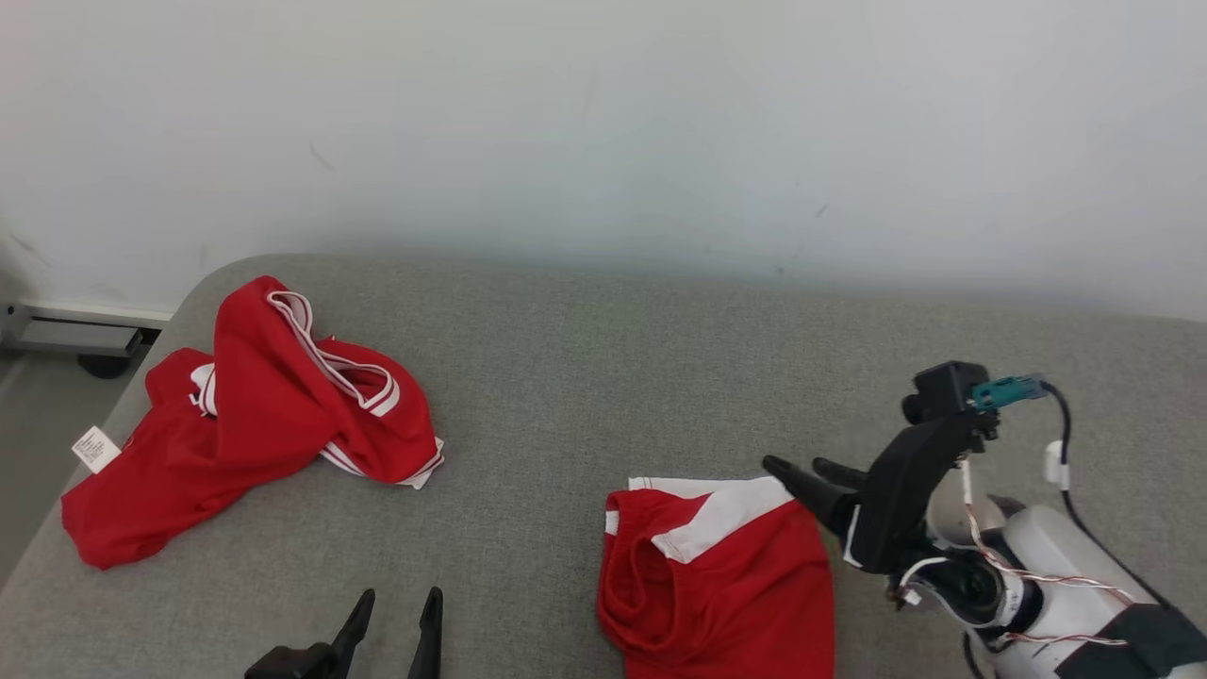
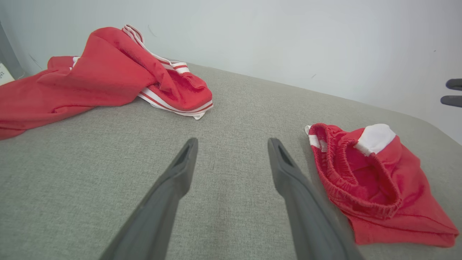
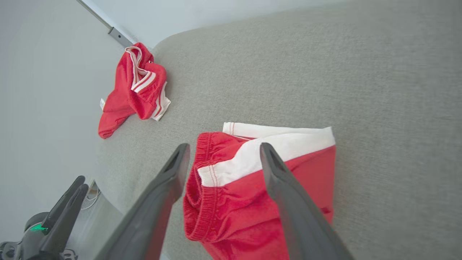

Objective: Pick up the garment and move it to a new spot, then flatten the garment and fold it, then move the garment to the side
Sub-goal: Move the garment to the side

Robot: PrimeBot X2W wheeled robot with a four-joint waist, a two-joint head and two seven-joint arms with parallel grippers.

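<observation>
The right gripper [image 1: 797, 464] stood open, its two dark fingers spread and holding nothing. In the right wrist view, the right gripper [image 3: 224, 146] was poised over the folded red shorts [image 3: 252, 202], one finger at the elastic waistband side and the other across the white band. Whether the tips touched the cloth could not be told. In the head view the folded red shorts [image 1: 726, 585] lay at the near edge of the grey cushioned surface [image 1: 613, 377], right of centre, with their lower part cut off by the bottom of the picture.

The left gripper [image 1: 400, 596] was also open and empty, low over bare grey fabric near the front edge, pointing away from the robot. In its own view the left gripper [image 2: 232, 142] had the shorts [image 2: 379, 187] just beside its right finger, not touching.

Between the two grippers and the white wall [image 1: 603, 123] the surface lay bare across its middle and far right, giving wide room. At the far left a crumpled red garment [image 1: 255, 424] with white stripes sat heaped near the rounded corner, well apart from the shorts. Its lower end reached close to the left edge, and a white label [image 1: 95, 449] stuck out over that edge. Beyond that edge the floor [image 1: 28, 424] dropped away.
</observation>
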